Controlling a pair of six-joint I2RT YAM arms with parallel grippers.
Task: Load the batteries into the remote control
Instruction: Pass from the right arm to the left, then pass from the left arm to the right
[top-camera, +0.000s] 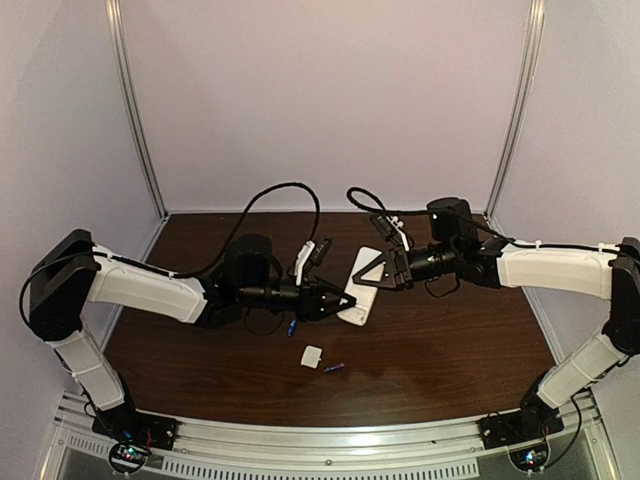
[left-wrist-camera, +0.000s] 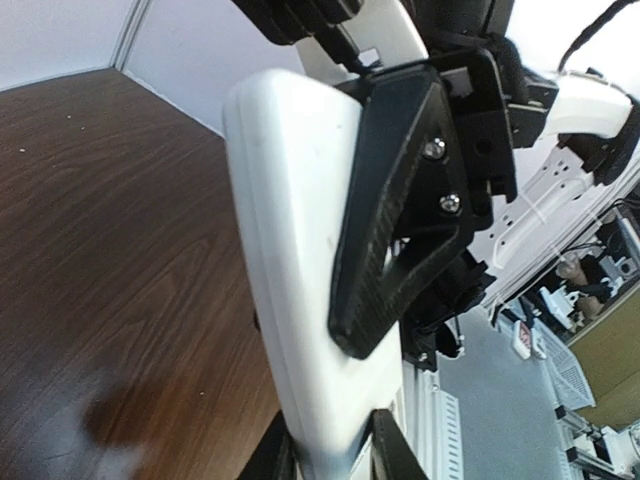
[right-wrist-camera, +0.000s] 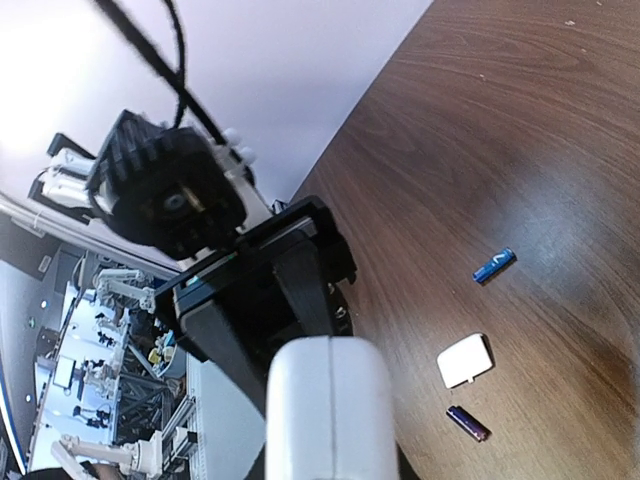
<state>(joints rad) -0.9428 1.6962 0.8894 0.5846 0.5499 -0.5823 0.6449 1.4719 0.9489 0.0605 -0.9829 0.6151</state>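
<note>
The white remote control is held in the air between both grippers, above the middle of the table. My left gripper is shut on its near end; in the left wrist view its fingers clamp the remote's edges. My right gripper is shut on its far end; in the right wrist view the remote's end fills the space between the jaws. One blue battery lies under the left gripper and also shows in the right wrist view. The other battery, darker in the right wrist view, lies nearer the front.
A small white square cover piece lies on the dark wood table between the two batteries and shows in the right wrist view. Walls enclose the table at the back and sides. Black cables arch over the back of the table.
</note>
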